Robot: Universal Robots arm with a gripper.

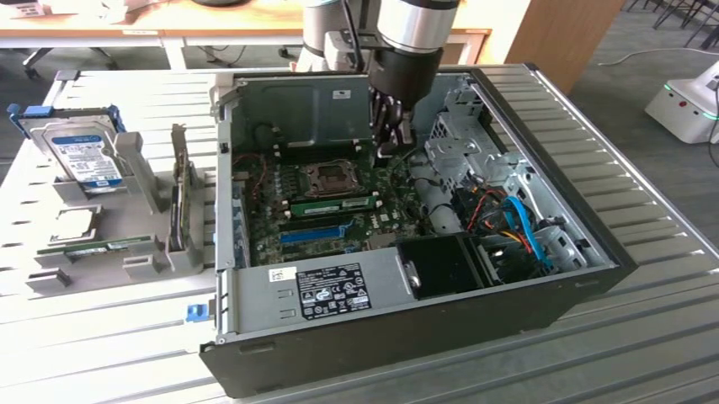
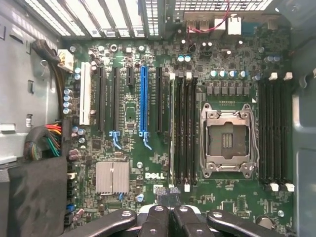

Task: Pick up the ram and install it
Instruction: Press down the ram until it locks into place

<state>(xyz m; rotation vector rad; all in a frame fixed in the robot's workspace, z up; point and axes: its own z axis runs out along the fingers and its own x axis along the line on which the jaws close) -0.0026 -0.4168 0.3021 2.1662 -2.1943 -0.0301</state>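
Where the closed claw (image 2: 167, 193) hovers, the motherboard (image 2: 133, 114) reads DELL.

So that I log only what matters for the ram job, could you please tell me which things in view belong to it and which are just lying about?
Belongs to the job: the ram, lying in the holder beside the computer case; the tool, shut over the motherboard; the memory slots.
Lying about: the hard drive and the expansion card, both in the holder.
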